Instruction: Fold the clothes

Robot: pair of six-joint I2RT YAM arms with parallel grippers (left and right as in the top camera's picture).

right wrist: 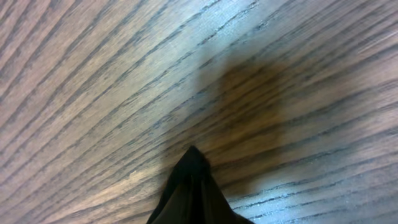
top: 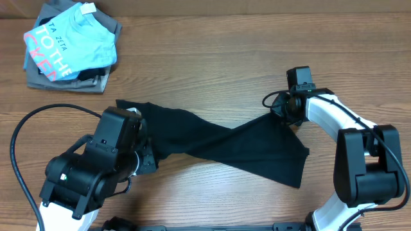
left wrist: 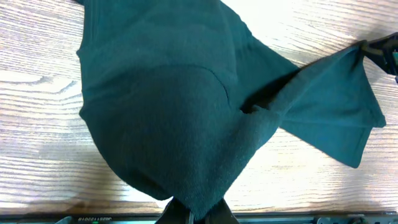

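Black shirt stretched and twisted across the bench, left fingers pinching its left end, right fingers closed on its right corner, bare wood along both long edges, folded pile well apart, far-left corner, right wrist view shows only a dark tip over wood grain.

Light brown wood-grain table. Black shirt stretched across the middle, twisted and kinda bunched toward both ends. Pile of folded grey clothes up in the far left corner, light blue tee on top. Black cable looping near the left edge.
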